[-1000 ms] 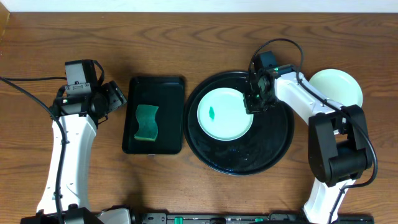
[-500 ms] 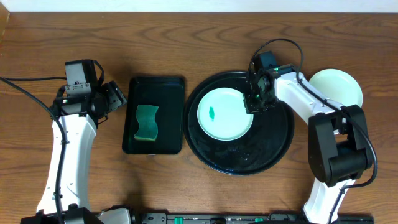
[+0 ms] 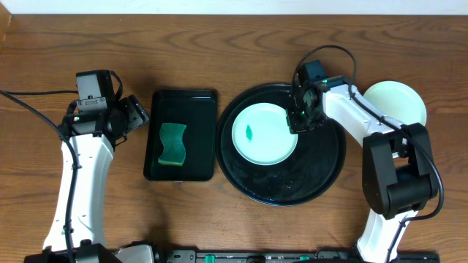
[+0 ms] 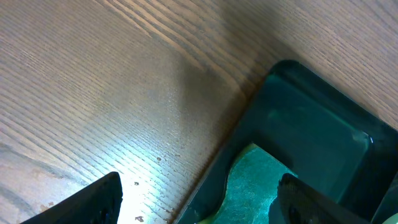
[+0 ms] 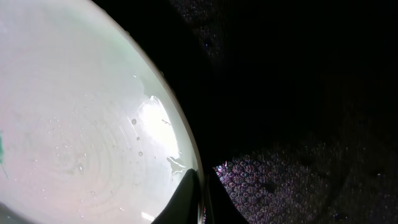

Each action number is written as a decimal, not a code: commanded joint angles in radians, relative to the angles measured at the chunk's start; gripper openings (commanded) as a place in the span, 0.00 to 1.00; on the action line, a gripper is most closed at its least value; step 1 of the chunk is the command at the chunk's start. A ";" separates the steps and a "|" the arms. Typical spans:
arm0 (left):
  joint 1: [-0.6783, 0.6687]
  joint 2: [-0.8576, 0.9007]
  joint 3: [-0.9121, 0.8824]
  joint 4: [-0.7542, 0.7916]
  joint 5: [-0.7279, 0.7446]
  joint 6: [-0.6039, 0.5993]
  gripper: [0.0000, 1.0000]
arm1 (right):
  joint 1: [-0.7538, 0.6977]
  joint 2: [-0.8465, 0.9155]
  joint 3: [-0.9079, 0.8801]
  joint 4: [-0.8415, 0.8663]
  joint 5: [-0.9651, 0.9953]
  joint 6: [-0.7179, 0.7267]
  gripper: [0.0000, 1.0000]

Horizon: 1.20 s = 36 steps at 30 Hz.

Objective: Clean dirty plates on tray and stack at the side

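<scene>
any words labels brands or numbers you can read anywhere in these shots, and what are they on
None: no readable text in any view.
The plate, round black tray, rectangular tray, sponge and table are all unmarked.
The green mark on the plate is a smear, not a sign.

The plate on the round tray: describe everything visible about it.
The plate is small, round, pale mint and glossy, with a small green smear near its middle. It lies flat, face up, on the round black tray. Droplets dot its surface in the right wrist view. The right gripper has its jaws closed on its rim.
</scene>
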 commanded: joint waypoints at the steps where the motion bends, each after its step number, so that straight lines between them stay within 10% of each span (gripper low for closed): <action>1: 0.002 -0.002 0.015 0.000 -0.011 -0.005 0.80 | 0.005 0.015 -0.006 0.002 -0.004 0.006 0.04; 36: 0.002 -0.002 0.015 0.003 -0.008 -0.005 0.75 | 0.003 0.015 -0.006 -0.002 -0.004 0.006 0.01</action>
